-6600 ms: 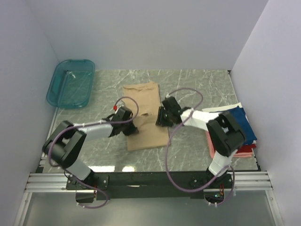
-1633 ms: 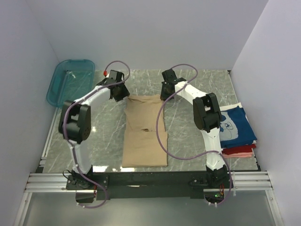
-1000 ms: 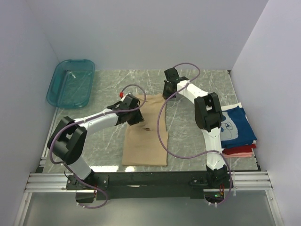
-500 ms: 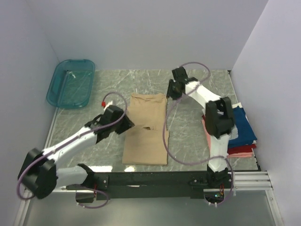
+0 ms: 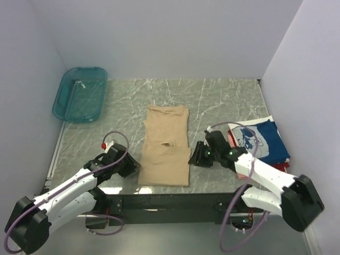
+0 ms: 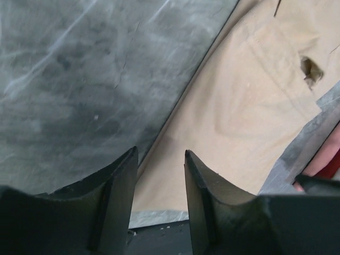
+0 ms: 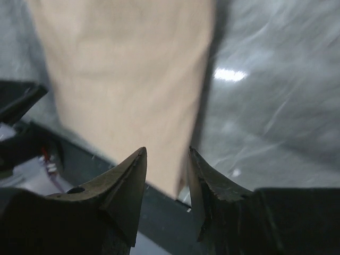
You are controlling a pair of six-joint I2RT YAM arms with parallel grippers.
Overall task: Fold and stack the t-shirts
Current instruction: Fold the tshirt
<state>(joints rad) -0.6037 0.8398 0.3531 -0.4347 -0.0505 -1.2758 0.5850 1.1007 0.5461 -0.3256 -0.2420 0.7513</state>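
Probably to fold it, the left fingers (image 6: pixel 119 202) and right fingers (image 7: pixel 127 191) flank the shirt (image 5: pixel 164 164) at its near hem, parted and empty.

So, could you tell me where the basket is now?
In the top view the teal basket sits at the far left corner of the table, apart from the tan shirt.

Grey marbled table (image 5: pixel 223 101), pale lilac walls (image 5: pixel 159 37)
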